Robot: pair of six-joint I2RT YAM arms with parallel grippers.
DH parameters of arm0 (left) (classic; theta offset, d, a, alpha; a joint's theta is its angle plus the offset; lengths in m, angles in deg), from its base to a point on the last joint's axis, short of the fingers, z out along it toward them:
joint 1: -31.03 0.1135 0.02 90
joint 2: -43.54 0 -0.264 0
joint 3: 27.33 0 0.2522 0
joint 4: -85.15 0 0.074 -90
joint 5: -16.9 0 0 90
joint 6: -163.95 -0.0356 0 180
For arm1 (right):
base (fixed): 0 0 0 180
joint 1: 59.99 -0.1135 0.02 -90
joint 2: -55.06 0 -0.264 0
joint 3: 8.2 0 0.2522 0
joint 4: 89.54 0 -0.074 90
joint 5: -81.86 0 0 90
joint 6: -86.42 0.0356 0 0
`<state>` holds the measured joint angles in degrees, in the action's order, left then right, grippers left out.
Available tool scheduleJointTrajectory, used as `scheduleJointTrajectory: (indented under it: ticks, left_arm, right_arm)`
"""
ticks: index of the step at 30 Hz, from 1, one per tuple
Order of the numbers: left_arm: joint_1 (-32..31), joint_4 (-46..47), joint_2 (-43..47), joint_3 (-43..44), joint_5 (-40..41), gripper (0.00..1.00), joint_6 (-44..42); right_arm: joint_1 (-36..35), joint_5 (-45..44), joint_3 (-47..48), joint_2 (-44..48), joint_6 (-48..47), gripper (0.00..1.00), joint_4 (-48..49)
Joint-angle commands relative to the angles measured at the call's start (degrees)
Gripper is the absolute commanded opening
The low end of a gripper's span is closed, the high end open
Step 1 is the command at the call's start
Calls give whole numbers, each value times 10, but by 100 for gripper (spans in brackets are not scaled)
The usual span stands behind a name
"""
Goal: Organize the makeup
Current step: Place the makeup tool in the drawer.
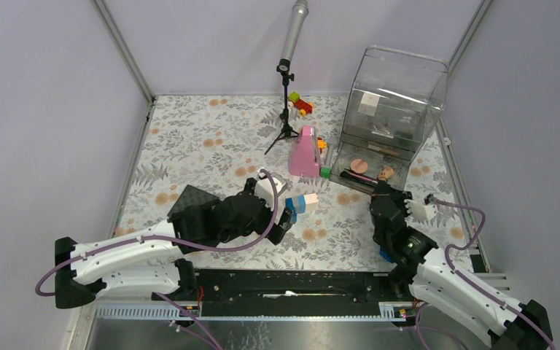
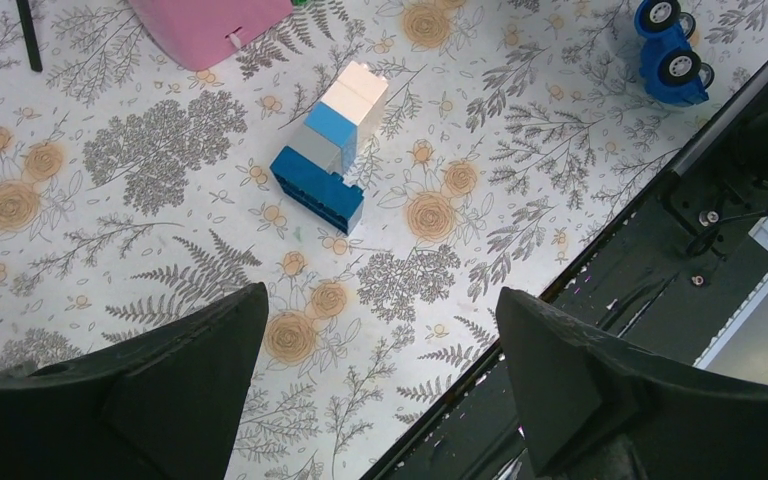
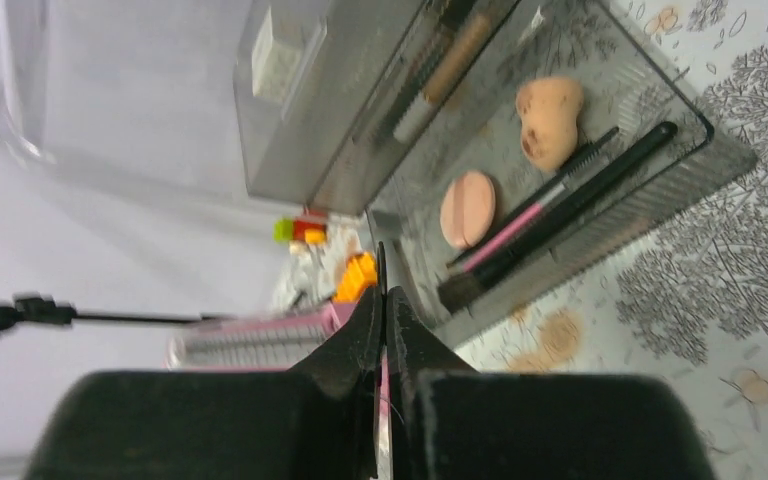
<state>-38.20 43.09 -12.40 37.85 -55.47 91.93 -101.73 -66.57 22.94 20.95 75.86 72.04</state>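
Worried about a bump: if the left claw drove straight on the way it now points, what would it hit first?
The left claw, open, would probably meet bare floral tablecloth first. The blue-and-white block stack lies beyond that spot, though depth is unclear.

Bare tabletop at far left gives passage; block stack and pink cone crowd the middle
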Motion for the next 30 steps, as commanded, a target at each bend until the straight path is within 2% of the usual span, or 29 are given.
scheduleJointTrajectory:
  ticks: [1, 10, 14, 17, 21, 26, 30]
  left_arm:
    - [1, -6, 17, 25, 22, 95, 5]
    - [1, -30, 35, 27, 34, 95, 6]
    - [1, -39, 49, 23, 40, 95, 8]
    - [1, -43, 59, 20, 46, 96, 9]
    - [1, -44, 63, 17, 50, 97, 8]
    - [2, -56, 64, 27, 59, 98, 3]
    - [2, -63, 72, 32, 70, 99, -6]
  right_arm:
    - [54, -72, 35, -47, 36, 0, 69]
    - [144, -44, 83, -204, 64, 3, 122]
    - [177, -25, 85, -241, 34, 17, 172]
    - [192, -13, 74, -255, -14, 30, 230]
    - [216, 25, 76, -272, -46, 46, 254]
    - [224, 54, 65, -242, -128, 51, 281]
    - [229, 107, 78, -209, -251, 53, 286]
